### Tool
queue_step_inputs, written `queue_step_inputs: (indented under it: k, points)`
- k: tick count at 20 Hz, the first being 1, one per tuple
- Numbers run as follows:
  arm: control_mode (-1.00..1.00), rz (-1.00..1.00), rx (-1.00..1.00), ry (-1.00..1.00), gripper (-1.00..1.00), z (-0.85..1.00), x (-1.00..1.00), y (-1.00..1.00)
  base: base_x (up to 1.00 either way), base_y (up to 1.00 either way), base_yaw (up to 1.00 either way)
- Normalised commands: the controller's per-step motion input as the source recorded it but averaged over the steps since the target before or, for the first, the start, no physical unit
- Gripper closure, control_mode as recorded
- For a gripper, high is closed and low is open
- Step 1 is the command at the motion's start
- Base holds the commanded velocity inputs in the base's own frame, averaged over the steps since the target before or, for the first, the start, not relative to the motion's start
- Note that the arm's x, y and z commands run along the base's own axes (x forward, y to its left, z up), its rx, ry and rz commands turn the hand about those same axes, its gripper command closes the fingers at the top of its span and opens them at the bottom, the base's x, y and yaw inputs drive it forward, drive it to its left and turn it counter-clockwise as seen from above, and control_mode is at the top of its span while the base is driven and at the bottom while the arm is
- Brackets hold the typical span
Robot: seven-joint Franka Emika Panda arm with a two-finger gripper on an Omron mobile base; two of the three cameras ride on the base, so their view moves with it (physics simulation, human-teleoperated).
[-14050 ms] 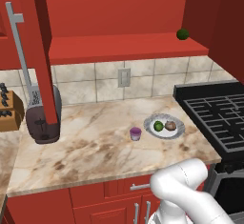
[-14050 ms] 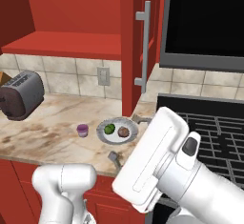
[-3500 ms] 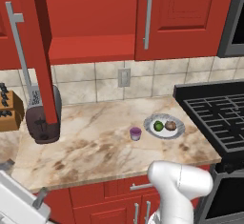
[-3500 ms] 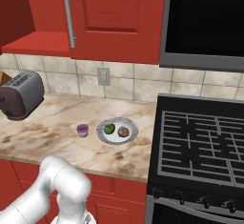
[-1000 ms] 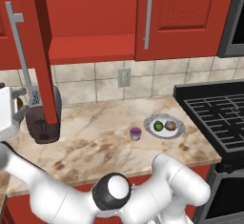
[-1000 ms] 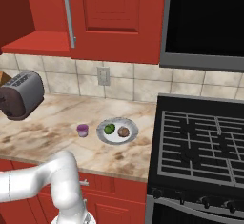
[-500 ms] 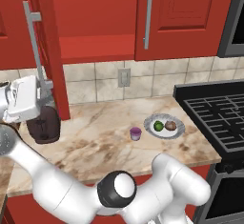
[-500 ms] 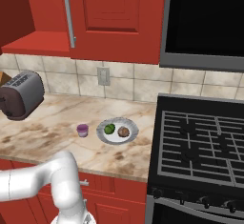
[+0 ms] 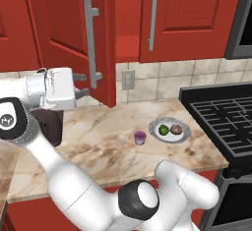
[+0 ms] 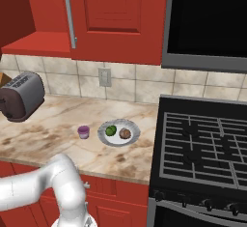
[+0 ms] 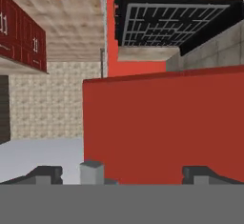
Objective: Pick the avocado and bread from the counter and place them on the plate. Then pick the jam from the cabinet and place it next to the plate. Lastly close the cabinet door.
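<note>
**Door swinging shut, breakfast already laid**

Marble counter (image 9: 98,141) is spreading nearest the base, and on it the plate (image 9: 169,124) is sitting with the avocado (image 9: 163,129) and the bread (image 9: 176,129) lying side by side in its well, both clear of the fluted rim. Just beside the plate, toward the toaster (image 10: 20,97), the jam (image 9: 140,137) is standing upright on the bare marble, near the plate but not touching it, which is where the task wants it.

Above and behind, the gripper (image 9: 82,84) is reaching sideways at the bar handle (image 9: 90,38) of the open cabinet (image 9: 64,28) door, its fingers spread wide with the handle's lower end about between them, pinching nothing. The hand is placed there, I judge, to push the door toward closing (the one step not yet done). In the hand view, the red door panel (image 11: 162,127) is looming close ahead.

A gap is showing between this door and its closed neighbour (image 9: 192,14).
</note>
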Motion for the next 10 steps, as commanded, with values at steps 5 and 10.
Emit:
queue_step_inputs:
  k: [5,10]
  points:
    - [-1.00,0.04,0.11,0.12,-1.00,0.22,0.00,-1.00,0.00,0.00,0.00]
    - [-1.00,0.20,0.09,0.07,-1.00,0.01,0.00,-1.00,0.00,0.00,0.00]
